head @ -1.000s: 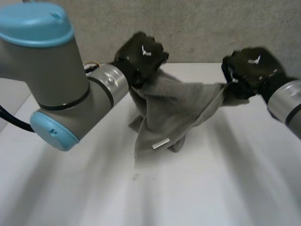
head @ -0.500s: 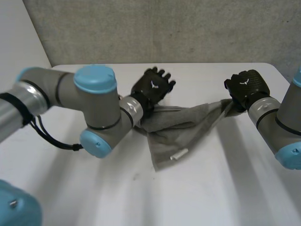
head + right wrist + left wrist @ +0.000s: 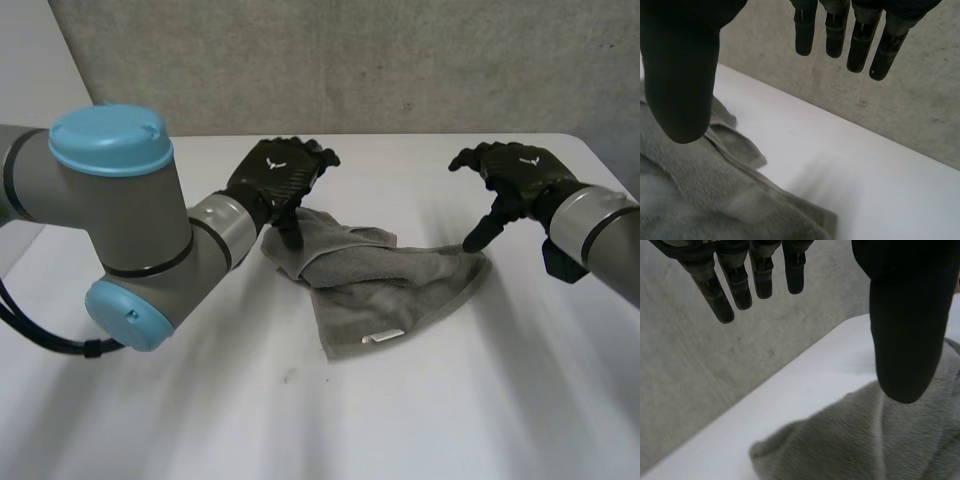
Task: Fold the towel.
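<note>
- At the left of the head view, the robot's grey left arm with light-blue caps [image 3: 110,230] reaches over the white table [image 3: 480,400] toward its middle.
- Next, the black left hand [image 3: 272,175] is poised above the left end of a rumpled grey terry towel [image 3: 390,280]. The left wrist view shows its fingers [image 3: 737,287] straight and set well apart from the thumb [image 3: 905,340], with nothing held. The thumb points down over the cloth; contact cannot be confirmed.
- The towel lies on the middle of the table between the two hands. It is partly doubled over itself, with a raised fold across its far side and its near part flat on the table.
- A small white label [image 3: 383,338] sits at the towel's near edge.
- The black right hand [image 3: 515,175] is above the towel's right corner. The right wrist view shows its fingers [image 3: 860,45] extended and the thumb [image 3: 682,75] well apart from them, with nothing grasped. One digit points down at the corner; touching cannot be determined.
- A rough grey wall [image 3: 400,60] stands behind the table.
</note>
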Robot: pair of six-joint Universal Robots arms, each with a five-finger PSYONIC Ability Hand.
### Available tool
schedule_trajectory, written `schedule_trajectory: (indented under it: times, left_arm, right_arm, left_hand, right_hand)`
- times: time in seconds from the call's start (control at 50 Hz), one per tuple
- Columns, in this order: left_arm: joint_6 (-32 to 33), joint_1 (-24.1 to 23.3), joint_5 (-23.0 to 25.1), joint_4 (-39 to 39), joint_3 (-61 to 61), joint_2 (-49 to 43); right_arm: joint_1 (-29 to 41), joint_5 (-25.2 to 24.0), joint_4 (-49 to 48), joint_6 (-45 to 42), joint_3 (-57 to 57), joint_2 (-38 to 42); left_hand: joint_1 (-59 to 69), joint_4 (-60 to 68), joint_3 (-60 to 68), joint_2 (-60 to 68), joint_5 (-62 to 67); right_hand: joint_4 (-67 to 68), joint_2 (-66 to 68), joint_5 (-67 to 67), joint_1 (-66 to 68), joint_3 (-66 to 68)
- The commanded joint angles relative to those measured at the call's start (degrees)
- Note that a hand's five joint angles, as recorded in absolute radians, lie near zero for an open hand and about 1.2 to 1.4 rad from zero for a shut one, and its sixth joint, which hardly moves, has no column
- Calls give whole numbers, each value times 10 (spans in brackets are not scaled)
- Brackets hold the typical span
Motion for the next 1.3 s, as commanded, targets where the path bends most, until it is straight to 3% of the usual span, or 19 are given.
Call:
schedule_trajectory:
  times: [0.02, 0.18, 0.42, 0.52, 0.56, 0.68, 0.72, 0.76, 0.86, 1.0, 1.04, 1.06, 1.1, 1.14, 1.22, 1.3]
  left_arm:
    - [-122, -1, -43, 10, -10, -29]
    - [-137, -2, -72, 33, 14, -93]
    - [-137, -2, -73, 31, 51, -167]
    - [-137, -2, -72, 33, 63, -171]
    - [-136, -1, -72, 34, 76, -172]
    - [-135, 1, -69, 33, 89, -173]
    - [-132, 1, -67, 34, 90, -173]
    - [-131, 1, -67, 34, 93, -176]
    - [-125, 2, -68, 33, 128, -193]
    - [-36, 32, -64, 31, 284, -211]
    - [12, 52, -58, 34, 396, -209]
    - [12, 52, -58, 34, 396, -209]
    - [37, 58, -30, 42, 490, -204]
    - [38, 59, -5, 52, 522, -201]
    - [38, 59, 39, 60, 530, -180]
    - [39, 60, 59, 54, 432, -142]
  right_arm:
    - [-18, -50, 53, 42, -99, 79]
    - [-13, -52, 76, 30, -153, 158]
    - [-10, -48, 76, -16, -172, 217]
    - [5, -44, 75, -36, -176, 241]
    - [14, -36, 75, -48, -183, 257]
    - [23, -22, 75, -62, -198, 279]
    - [28, -14, 74, -75, -209, 287]
    - [30, -8, 71, -81, -217, 287]
    - [32, 23, 61, -105, -251, 283]
    - [52, 103, -68, -181, -311, 229]
    - [62, 137, -193, -232, -304, 179]
    - [62, 137, -194, -232, -304, 178]
    - [77, 148, -322, -263, -270, 125]
    - [86, 146, -369, -273, -245, 101]
    - [102, 132, -403, -279, -193, 72]
    - [117, 114, -399, -281, -118, 62]
  left_hand:
    - [74, 74, 74, 74, 78]
    - [93, 92, 92, 93, 97]
    - [143, 143, 143, 143, 147]
    - [274, 274, 274, 274, 278]
    - [429, 428, 428, 428, 433]
    - [528, 528, 528, 528, 532]
    - [609, 608, 608, 609, 613]
    - [652, 652, 652, 652, 657]
    - [661, 661, 661, 661, 665]
    - [661, 661, 661, 661, 665]
    - [661, 661, 661, 661, 665]
    - [661, 661, 661, 661, 665]
    - [661, 661, 661, 661, 665]
    - [661, 661, 661, 661, 665]
    - [661, 661, 661, 661, 665]
    - [631, 631, 631, 631, 635]
  right_hand:
    - [40, 35, 46, 54, 44]
    - [80, 76, 86, 95, 85]
    - [138, 133, 144, 152, 142]
    - [218, 214, 224, 232, 223]
    - [289, 284, 295, 303, 293]
    - [397, 392, 403, 411, 401]
    - [584, 579, 590, 598, 588]
    - [636, 631, 642, 650, 641]
    - [637, 632, 643, 651, 641]
    - [637, 632, 643, 651, 641]
    - [637, 632, 643, 651, 641]
    - [637, 632, 643, 651, 641]
    - [637, 632, 643, 651, 641]
    - [637, 632, 643, 651, 641]
    - [637, 632, 643, 651, 641]
    - [637, 632, 643, 651, 641]
